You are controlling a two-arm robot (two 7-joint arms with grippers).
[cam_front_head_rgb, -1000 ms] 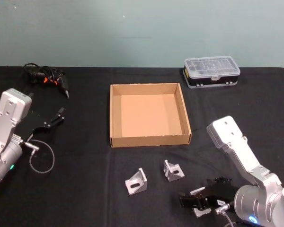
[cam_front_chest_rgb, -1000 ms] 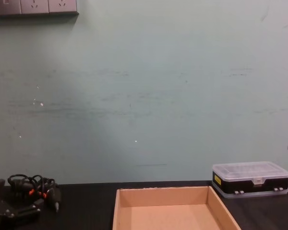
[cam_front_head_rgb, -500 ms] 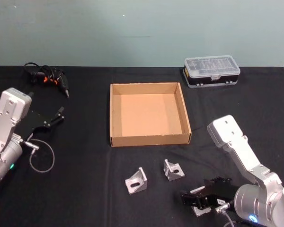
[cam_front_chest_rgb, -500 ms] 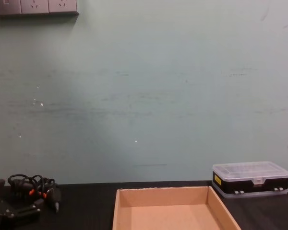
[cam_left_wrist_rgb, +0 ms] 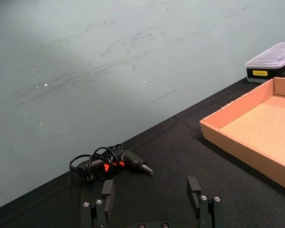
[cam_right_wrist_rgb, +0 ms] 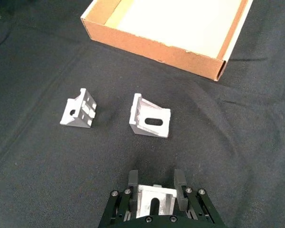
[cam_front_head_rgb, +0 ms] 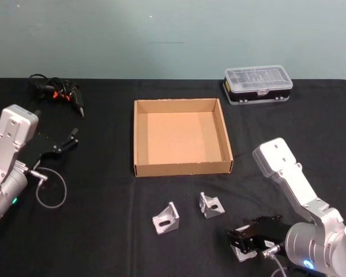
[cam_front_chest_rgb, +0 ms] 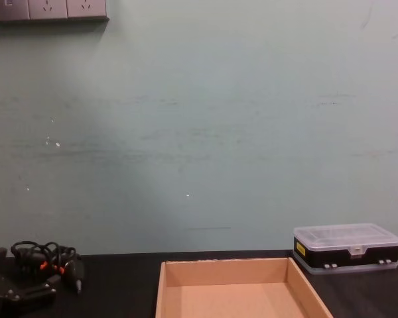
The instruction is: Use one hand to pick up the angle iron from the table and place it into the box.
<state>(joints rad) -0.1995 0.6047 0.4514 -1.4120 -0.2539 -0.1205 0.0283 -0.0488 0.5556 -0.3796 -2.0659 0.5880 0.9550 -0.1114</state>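
The tan cardboard box lies open in the middle of the black table; it also shows as a box and a box. My right gripper sits near the front right, shut on an angle iron that fills the gap between its fingers. Two more silver angle irons lie loose in front of the box: one angle iron on the left and another angle iron beside it. My left gripper rests open at the far left, its fingers wide apart.
A clear-lidded black-and-yellow plastic case stands at the back right. A tangle of black cable with a small tool lies at the back left. A loose wire loop hangs from the left arm.
My right gripper has closed, with the angle iron between its fingers. The left arm and the two loose angle irons have stayed put.
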